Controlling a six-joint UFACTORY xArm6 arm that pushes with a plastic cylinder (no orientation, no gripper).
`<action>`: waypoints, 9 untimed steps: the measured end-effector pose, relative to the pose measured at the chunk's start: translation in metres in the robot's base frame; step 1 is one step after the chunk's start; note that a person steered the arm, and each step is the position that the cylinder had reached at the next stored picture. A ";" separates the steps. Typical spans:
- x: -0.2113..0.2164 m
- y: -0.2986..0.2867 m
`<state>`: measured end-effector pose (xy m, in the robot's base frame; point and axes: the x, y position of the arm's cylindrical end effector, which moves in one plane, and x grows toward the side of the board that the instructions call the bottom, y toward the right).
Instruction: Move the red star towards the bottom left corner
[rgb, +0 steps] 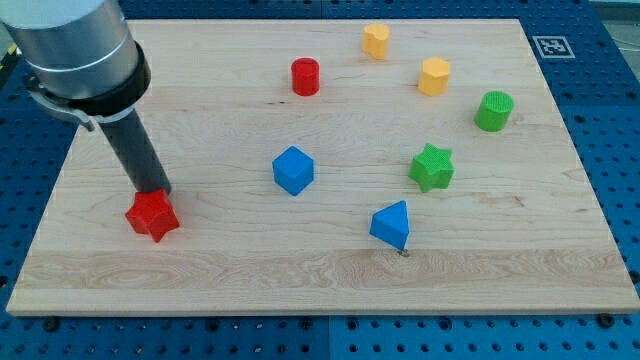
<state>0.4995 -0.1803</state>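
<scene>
Here my tip (155, 190) touches the upper edge of the red star (152, 215), low at the surface's (300, 270) left, and the rod has no jaws to spread or press.

Bare board (90, 270) btwn red star (152, 215) & bottom-left corner; blue cube (293, 170) well apart, view's right.

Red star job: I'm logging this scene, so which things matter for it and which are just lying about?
In the job:
red star, near the view's bottom left
my tip, touching the star's upper edge
board

Lying about:
red cylinder
blue cube
blue wedge-like block
green star
green cylinder
two yellow blocks
</scene>
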 end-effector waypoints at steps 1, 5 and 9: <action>0.007 0.015; 0.051 0.019; 0.054 0.068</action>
<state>0.5535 -0.1122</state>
